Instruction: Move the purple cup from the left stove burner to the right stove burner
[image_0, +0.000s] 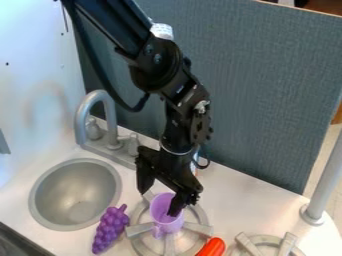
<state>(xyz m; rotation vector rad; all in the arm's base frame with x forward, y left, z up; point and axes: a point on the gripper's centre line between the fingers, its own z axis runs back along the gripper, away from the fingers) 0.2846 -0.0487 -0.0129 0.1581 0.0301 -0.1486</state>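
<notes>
purple cup (168, 223): upright on the near burner (198, 228), its handle toward six o'clock. gripper (159, 204): above the cup, spread wide, one finger over the cup's mouth, the other outside toward eleven o'clock; contact with the wall cannot be told. outward from the cup: purple grapes (110, 230) at eight o'clock, a red object (212, 248) between four and five, a second burner (268, 244) at four, the sink (75, 195) between nine and ten, the faucet (110, 117) at eleven.
</notes>
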